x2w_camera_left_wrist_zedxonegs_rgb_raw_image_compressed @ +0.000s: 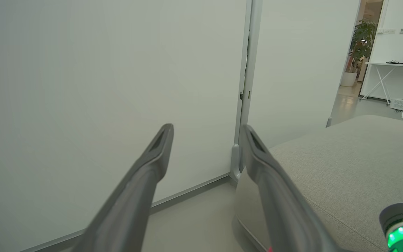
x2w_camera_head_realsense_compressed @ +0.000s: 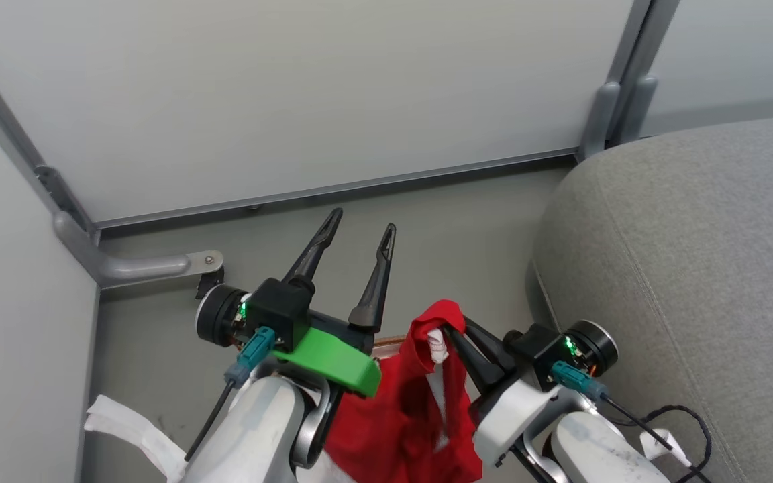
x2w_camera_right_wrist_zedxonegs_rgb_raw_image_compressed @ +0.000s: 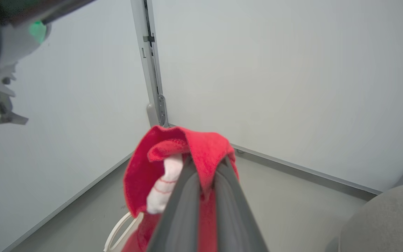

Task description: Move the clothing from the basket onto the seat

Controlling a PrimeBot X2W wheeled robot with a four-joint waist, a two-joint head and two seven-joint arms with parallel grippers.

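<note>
My right gripper [x2w_camera_head_realsense_compressed: 452, 330] is shut on a red garment with white trim [x2w_camera_head_realsense_compressed: 400, 416], which hangs from its fingertips between my two arms. In the right wrist view the same clothing [x2w_camera_right_wrist_zedxonegs_rgb_raw_image_compressed: 145, 168] is bunched over the closed right gripper [x2w_camera_right_wrist_zedxonegs_rgb_raw_image_compressed: 206, 161]. My left gripper [x2w_camera_head_realsense_compressed: 364, 221] stands open and empty to the left of the garment, fingers pointing at the wall; its spread fingers [x2w_camera_left_wrist_zedxonegs_rgb_raw_image_compressed: 159, 147] hold nothing. The grey seat [x2w_camera_head_realsense_compressed: 695, 235] lies to the right, apart from the garment. Of the basket, a sliver of brown rim [x2w_camera_head_realsense_compressed: 390, 341] shows behind the cloth.
White partition walls [x2w_camera_head_realsense_compressed: 292, 100] with grey metal posts [x2w_camera_head_realsense_compressed: 601, 121] close off the corner ahead and to the left. Grey floor [x2w_camera_head_realsense_compressed: 460, 221] lies between wall and seat. A white cloth [x2w_camera_head_realsense_compressed: 125, 426] sits at lower left. A black cable [x2w_camera_head_realsense_compressed: 688, 416] rests on the seat edge.
</note>
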